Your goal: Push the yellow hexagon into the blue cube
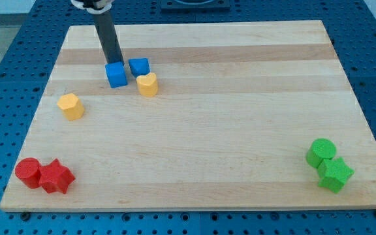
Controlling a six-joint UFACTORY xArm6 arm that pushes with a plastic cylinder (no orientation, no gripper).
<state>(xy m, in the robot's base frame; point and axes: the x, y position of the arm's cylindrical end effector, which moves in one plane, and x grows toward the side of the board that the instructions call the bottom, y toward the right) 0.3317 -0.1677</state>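
The yellow hexagon (71,106) sits on the wooden board at the view's left. A blue cube (116,75) lies up and to the right of it, with a second blue block (139,66) close at its right. A yellow heart (147,85) sits just below and right of the two blue blocks. My tip (113,62) stands at the top edge of the blue cube, touching or nearly touching it, well away from the yellow hexagon.
A red cylinder (27,172) and a red star (57,177) sit together at the bottom left corner. A green cylinder (321,152) and a green block (335,174) sit at the bottom right. The board (207,130) rests on a blue perforated table.
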